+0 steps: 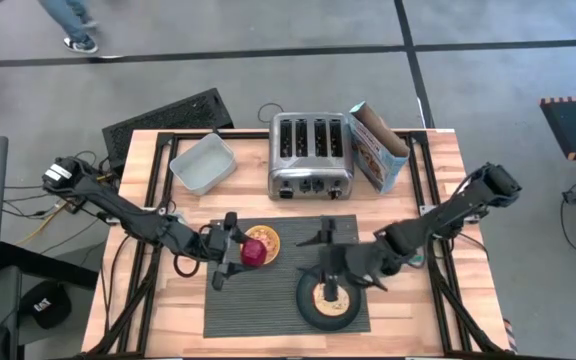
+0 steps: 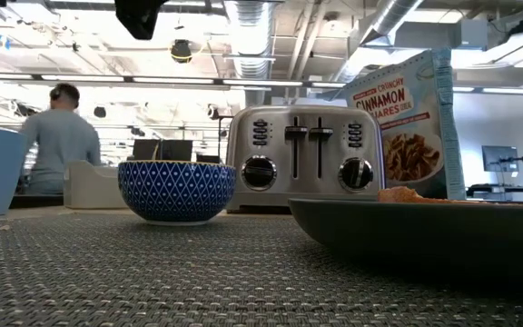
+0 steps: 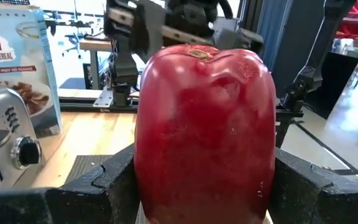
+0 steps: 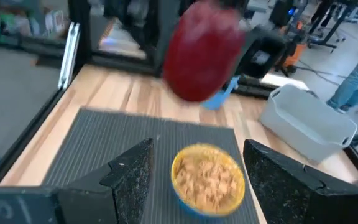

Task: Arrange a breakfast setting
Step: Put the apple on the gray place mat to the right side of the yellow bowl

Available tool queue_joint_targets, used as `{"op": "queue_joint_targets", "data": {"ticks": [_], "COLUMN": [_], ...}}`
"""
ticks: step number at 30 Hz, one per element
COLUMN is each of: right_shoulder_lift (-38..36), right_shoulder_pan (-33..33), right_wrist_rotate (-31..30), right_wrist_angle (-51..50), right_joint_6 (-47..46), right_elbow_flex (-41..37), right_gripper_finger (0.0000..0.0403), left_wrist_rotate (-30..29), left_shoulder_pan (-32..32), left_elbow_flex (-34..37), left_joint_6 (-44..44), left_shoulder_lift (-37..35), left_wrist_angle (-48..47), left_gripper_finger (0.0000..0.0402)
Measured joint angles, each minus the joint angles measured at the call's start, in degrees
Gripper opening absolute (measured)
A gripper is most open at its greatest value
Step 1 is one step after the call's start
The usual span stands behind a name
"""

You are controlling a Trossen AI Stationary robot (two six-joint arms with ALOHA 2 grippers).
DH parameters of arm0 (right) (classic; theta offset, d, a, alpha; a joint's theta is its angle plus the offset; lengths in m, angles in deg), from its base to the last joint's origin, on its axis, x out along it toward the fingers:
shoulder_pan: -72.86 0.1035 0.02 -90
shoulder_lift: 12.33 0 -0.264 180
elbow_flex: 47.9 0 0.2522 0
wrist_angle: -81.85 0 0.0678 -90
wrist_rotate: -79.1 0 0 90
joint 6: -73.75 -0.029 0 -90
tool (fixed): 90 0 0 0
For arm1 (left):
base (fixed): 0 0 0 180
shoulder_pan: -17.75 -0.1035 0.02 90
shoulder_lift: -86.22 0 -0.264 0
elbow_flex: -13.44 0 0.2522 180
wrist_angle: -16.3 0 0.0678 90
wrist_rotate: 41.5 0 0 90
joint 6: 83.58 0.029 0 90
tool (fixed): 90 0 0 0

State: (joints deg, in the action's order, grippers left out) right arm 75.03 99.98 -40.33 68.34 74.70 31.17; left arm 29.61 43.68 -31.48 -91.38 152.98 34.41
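A red fruit (image 1: 255,251) hangs over the left part of the small bowl (image 1: 268,238), with my left gripper (image 1: 238,248) shut on it. The bowl, yellow inside and blue-patterned outside (image 2: 176,189), holds cereal (image 4: 207,177) and stands on the dark ribbed placemat (image 1: 268,305). A dark plate (image 1: 328,303) with a bagel (image 1: 329,295) sits on the mat's near right part. My right gripper (image 1: 321,263) hovers open above the plate's far side, pointing toward the bowl, with nothing between its fingers (image 4: 132,180). My left gripper pinches the red fruit by its two opposite sides (image 3: 146,177) between its two fingers (image 3: 101,183). The fingers come in level from the table's left. The fruit sits upright with its stem dimple (image 3: 199,54) on top, lifted clear of the bowl.
A chrome toaster (image 1: 311,155) and a cereal box (image 1: 378,147) stand at the far edge, a grey bin (image 1: 203,163) to their left. A person (image 2: 62,136) stands in the room behind the table. Bare wood lies on either side of the mat.
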Motion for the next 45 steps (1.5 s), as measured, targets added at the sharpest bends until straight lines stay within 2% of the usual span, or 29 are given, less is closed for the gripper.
{"op": "queue_joint_targets", "data": {"ticks": [6,11,17,23,26,32,34,40,45], "right_shoulder_lift": [5.7,9.7,10.5,10.5,10.5,10.5,10.5,12.5,15.9], "right_shoulder_pan": [-4.0,-6.0,-6.7,-7.3,-7.5,-7.5,-7.7,-8.1,-9.5], "right_wrist_rotate": [4.3,5.0,5.6,7.2,7.2,7.2,7.2,7.1,7.2], "right_wrist_angle": [7.5,10.2,11.2,13.6,14.8,19.3,20.0,25.6,29.2], "right_joint_6": [0.7,1.8,1.8,-2.7,-3.4,-3.8,-3.9,-3.9,-4.3], "right_elbow_flex": [0.0,0.1,2.1,2.1,2.1,2.1,2.1,2.2,3.1], "right_gripper_finger": [0.0276,0.0276,0.0276,0.0279,0.0299,0.0384,0.0394,0.0364,0.0357], "left_wrist_rotate": [-1.3,-1.3,-2.6,-3.4,-2.9,-2.9,-2.9,-2.9,-2.8], "left_shoulder_pan": [0.0,-0.6,-0.8,-0.9,-0.9,-0.9,-0.9,-0.9,-0.9], "left_elbow_flex": [3.5,3.5,3.5,3.5,3.5,3.5,3.5,3.5,3.4], "left_joint_6": [-0.9,0.1,-1.7,-1.5,-1.6,-1.9,-1.9,-1.8,-1.5], "left_shoulder_lift": [0.0,0.0,0.0,0.0,0.0,0.0,0.0,0.0,0.0], "left_wrist_angle": [4.8,5.1,0.2,-1.0,-1.7,-2.0,-2.0,-2.0,-2.0], "left_gripper_finger": [0.0247,0.0247,0.0247,0.0247,0.0247,0.0247,0.0247,0.0247,0.0247]}}
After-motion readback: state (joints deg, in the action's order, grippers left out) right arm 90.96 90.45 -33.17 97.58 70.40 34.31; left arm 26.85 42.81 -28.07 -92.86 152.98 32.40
